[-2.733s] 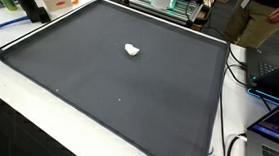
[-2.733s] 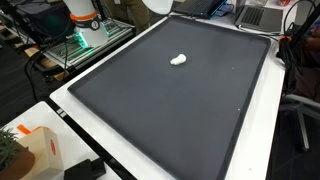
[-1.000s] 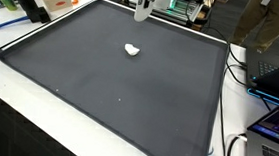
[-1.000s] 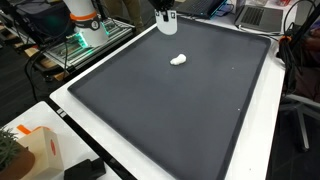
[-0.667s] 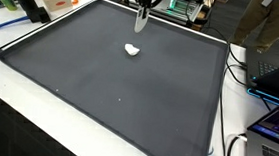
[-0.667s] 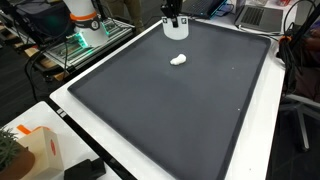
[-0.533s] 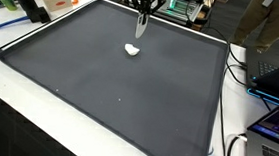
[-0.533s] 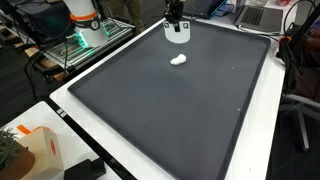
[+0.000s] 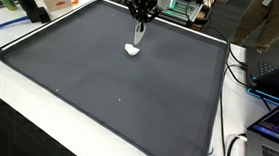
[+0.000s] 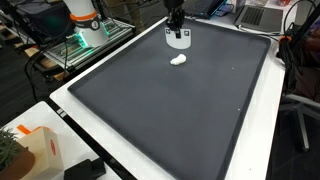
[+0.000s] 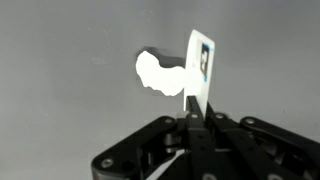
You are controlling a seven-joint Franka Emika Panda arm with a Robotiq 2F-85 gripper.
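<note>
Dark mat (image 9: 98, 90) bears white lump (image 9: 132, 50) near claw (image 9: 140, 23) clamping card (image 9: 139, 34).

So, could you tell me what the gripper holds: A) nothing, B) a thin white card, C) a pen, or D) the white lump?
B: the gripper is shut on a thin white card, while the white lump lies on the mat close by.

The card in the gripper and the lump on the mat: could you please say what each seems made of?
The card looks thin, stiff and flat, white with a dark printed patch: probably plastic or coated cardboard. The lump is matte white with an irregular, soft outline: perhaps putty or dough, though the views cannot settle it.
</note>
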